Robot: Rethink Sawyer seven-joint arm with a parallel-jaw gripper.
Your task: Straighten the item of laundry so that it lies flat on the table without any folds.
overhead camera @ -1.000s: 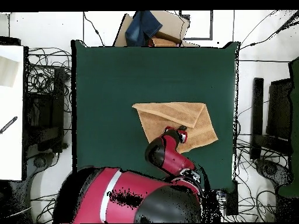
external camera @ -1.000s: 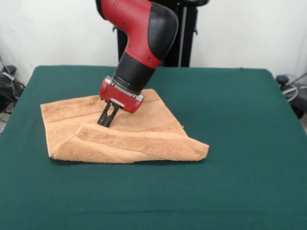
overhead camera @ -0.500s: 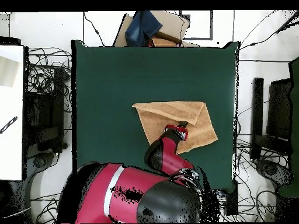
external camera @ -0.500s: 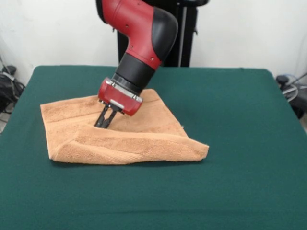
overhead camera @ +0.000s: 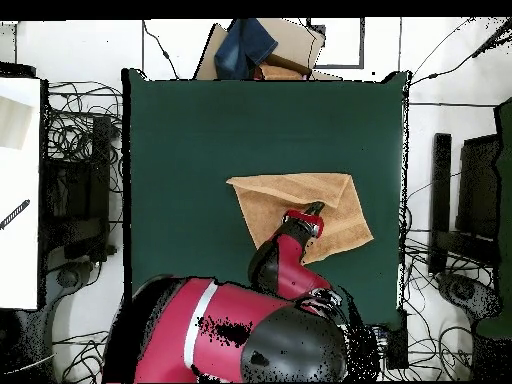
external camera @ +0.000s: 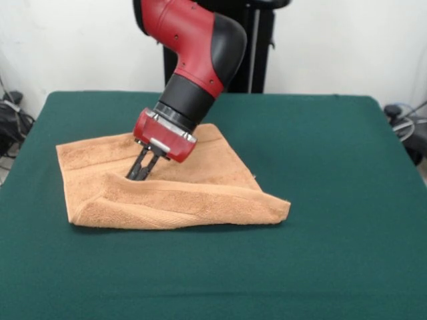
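The tool (external camera: 138,172) is lowered onto the towel (external camera: 200,173), its fingers drawn nearly together and apparently pinched on the edge of the folded-over layer. Over the last second it has been shifted toward the towel's left end in the front view, and the fold ridge has been carried along with it. The towel is located left of centre on the bench (external camera: 333,267), still doubled along its near edge. Unfolding is judged barely begun.
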